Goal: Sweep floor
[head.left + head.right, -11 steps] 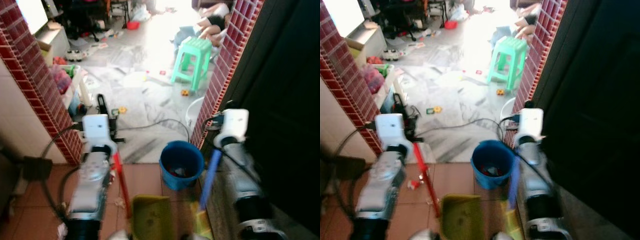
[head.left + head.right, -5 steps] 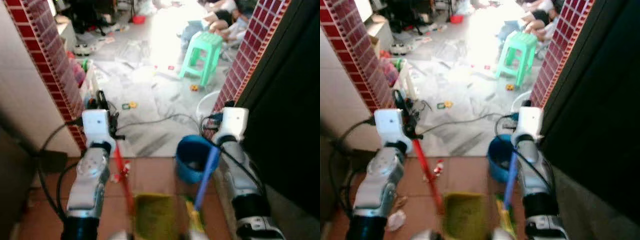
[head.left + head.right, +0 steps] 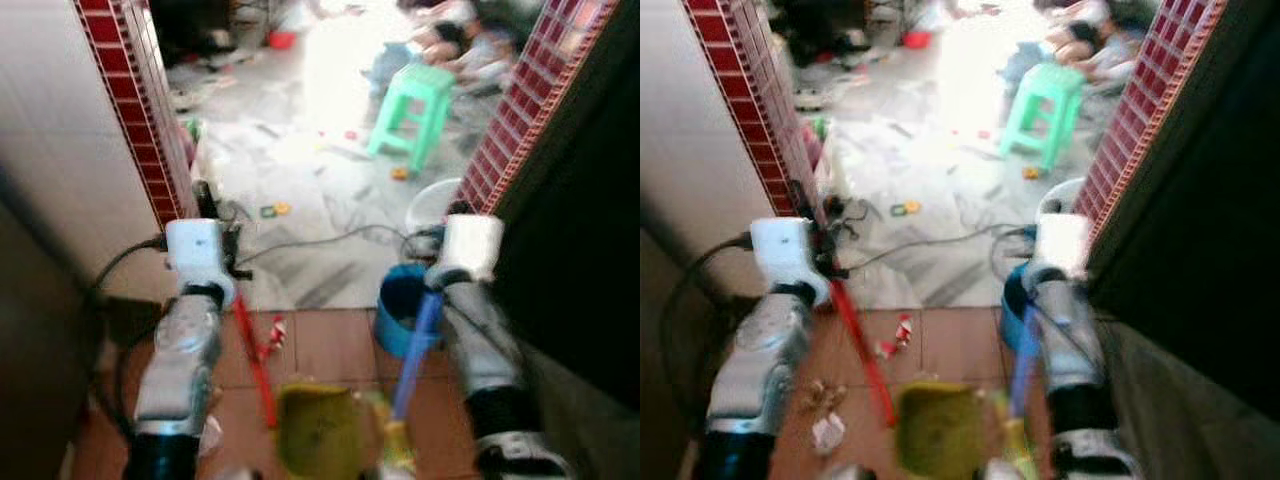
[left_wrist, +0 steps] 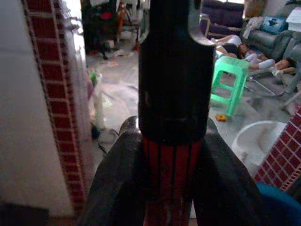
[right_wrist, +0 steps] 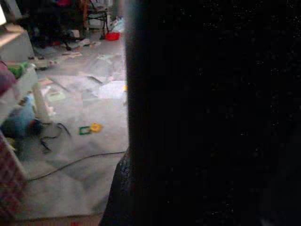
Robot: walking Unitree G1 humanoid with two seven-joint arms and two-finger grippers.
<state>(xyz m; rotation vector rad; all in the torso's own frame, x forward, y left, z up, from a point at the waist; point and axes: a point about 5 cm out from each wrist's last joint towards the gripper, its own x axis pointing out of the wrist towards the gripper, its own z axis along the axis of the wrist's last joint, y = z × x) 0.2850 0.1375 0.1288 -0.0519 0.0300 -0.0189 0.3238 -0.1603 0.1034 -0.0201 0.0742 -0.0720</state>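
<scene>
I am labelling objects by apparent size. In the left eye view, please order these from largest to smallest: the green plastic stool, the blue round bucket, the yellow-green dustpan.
1. Yellow-green dustpan, though it is nearest the camera.
2. Green plastic stool and blue round bucket: too alike to rank; the bucket is partly hidden.

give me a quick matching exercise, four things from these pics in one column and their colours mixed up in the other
Things:
1. stool
2. bucket
3. dustpan
4. handle in the left gripper

Colours:
a. red
b. yellow-green
c. blue
d. mint green

Pairs: 1-d, 2-c, 3-b, 4-a
</scene>
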